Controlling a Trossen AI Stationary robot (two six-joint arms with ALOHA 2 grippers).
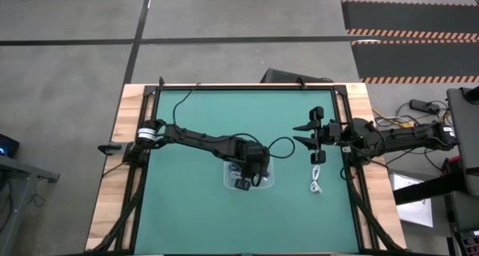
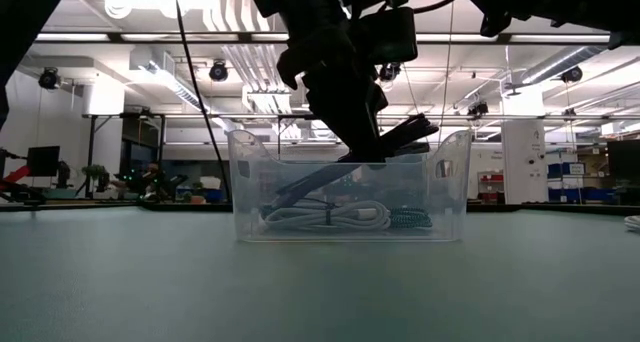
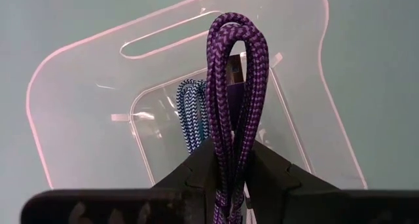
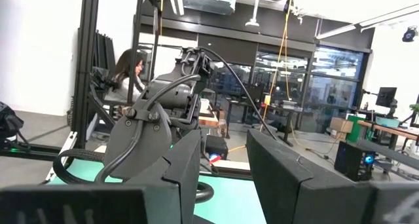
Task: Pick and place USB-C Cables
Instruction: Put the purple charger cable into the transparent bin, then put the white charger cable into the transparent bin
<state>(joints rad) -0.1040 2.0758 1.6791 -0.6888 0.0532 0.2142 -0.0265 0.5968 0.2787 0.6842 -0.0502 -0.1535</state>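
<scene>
Left gripper [image 3: 230,185] over clear tray [image 1: 230,183], fingers pinching purple braided cable [image 3: 234,86], loop hanging above tray floor; best lowered fully before letting go, clear of blue-white cable [image 3: 191,112]. White cable [image 1: 316,180] loose on mat. Right gripper [image 4: 222,178] spread, empty, waiting near table's right edge. Purple cable's metal plug visible through loop
</scene>
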